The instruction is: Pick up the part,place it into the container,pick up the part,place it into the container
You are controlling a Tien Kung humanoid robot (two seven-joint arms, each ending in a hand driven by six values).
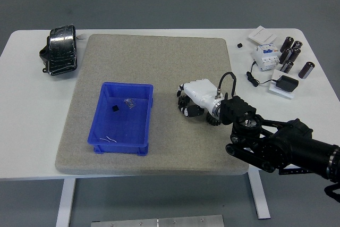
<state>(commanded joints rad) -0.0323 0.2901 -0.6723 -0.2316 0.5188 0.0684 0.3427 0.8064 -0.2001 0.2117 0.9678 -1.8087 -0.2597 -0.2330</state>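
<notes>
The white table stands on white legs over a grey floor, and a metal plate lies on the floor just below its near edge. 1 large grey felt mat covers most of the tabletop.

Only 1 arm shows: the right arm, black, coming in from the lower right corner over the mat's near right corner. Its right hand, white-backed with dark knuckle joints, rests low on the mat with the fingers curled under toward the left. Whether anything sits inside the curl cannot be told.

To the left of the hand, apart from it, sits 1 blue container, a shallow rectangular bin. Inside it lie 1 small black part, 1 pale, tangled-looking bit beside that, and 2 thin white slivers toward the bin's near wall.

Beyond the hand and to its right, off the mat, a cluster crowds the table's far right area: 1 black adapter with its cable on a white card, 1 white breaker-like block, 1 flat white box, about 6 dark cylinders, and 1 tiny black cube close to the mat's far right corner.

Far to the hand's left, at the table's far left corner, lies 1 black bundle wrapped in shiny film. Beyond the table, 2 dark marks show on the floor at the top edge.
</notes>
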